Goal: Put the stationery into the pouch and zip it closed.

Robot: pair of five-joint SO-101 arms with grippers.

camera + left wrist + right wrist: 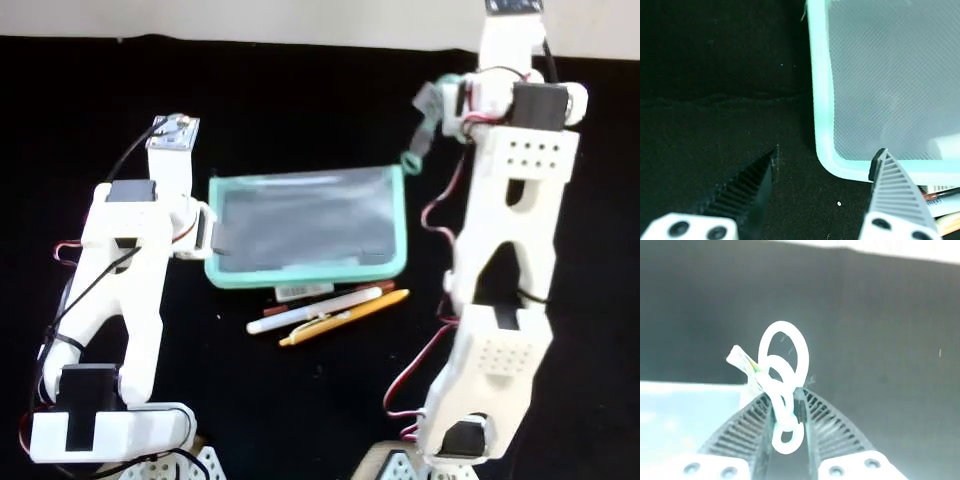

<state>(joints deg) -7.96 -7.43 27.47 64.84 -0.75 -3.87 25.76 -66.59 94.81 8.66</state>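
Tension looks the aim: the right gripper (785,399) is clamped on the mint-green looped zipper pull (781,415), while the left gripper (827,152) stands wide astride a corner of the mint-edged mesh pouch (890,75), probably anchoring it. White and yellow pens (315,309) lie outside, toward the front edge of the black table (300,100).

The pouch (305,225) is see-through plastic with a fine mesh texture and smooth mint trim. The worktop (300,100) is matt black cloth. The zip ring (784,355) is glossy mint-green plastic, and the right pincer (785,400) has ribbed black faces.
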